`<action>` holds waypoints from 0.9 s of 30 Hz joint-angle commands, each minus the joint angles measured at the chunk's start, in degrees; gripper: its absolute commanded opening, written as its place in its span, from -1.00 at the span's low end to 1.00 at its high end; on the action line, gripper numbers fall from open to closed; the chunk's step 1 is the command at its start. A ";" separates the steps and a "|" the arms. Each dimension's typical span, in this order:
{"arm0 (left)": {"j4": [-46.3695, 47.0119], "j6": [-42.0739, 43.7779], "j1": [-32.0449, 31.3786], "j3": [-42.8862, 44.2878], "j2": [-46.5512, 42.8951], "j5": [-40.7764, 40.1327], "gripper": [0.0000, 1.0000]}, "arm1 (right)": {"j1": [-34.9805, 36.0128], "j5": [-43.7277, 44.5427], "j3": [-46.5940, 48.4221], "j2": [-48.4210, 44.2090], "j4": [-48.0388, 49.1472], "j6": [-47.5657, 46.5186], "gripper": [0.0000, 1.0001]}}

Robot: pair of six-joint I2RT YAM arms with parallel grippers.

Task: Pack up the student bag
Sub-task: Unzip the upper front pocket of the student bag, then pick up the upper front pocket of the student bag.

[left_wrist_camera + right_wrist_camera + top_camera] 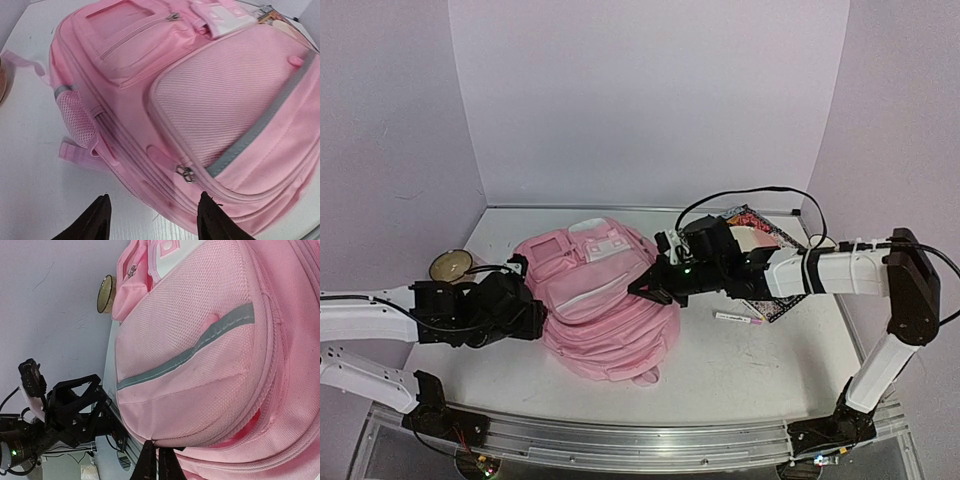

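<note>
The student bag is a big pink backpack lying flat mid-table, front pockets up. My left gripper sits at its left edge. In the left wrist view that gripper stands open just short of the bag, with nothing between its black fingertips. A metal zipper pull lies a little beyond them. My right gripper reaches over the bag from the right. In the right wrist view it is shut, pinching the lower seam of the bag's front pocket.
A patterned book lies at the back right under the right arm, with a white pen in front of it. A round tin stands at the left, also seen past the bag. The table's front rail runs along the near edge.
</note>
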 commanded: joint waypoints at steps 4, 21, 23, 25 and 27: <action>6.40 17.33 0.06 7.86 -2.00 10.27 0.31 | -0.09 -1.89 5.27 -0.57 1.48 -1.86 -1.00; 9.68 43.39 -0.04 19.97 13.59 20.72 0.47 | -0.09 -2.34 7.94 0.05 0.77 -0.07 -1.00; 9.75 45.52 -0.05 20.68 15.36 19.16 0.47 | -0.09 -2.55 8.09 0.21 0.80 0.07 -1.00; 9.95 47.43 -0.13 21.13 17.70 16.27 0.47 | -0.09 -2.54 8.11 0.17 0.79 0.23 -1.00; 10.92 48.24 -0.18 20.96 19.22 13.05 0.44 | -0.09 -2.59 8.21 0.13 0.74 0.33 -1.00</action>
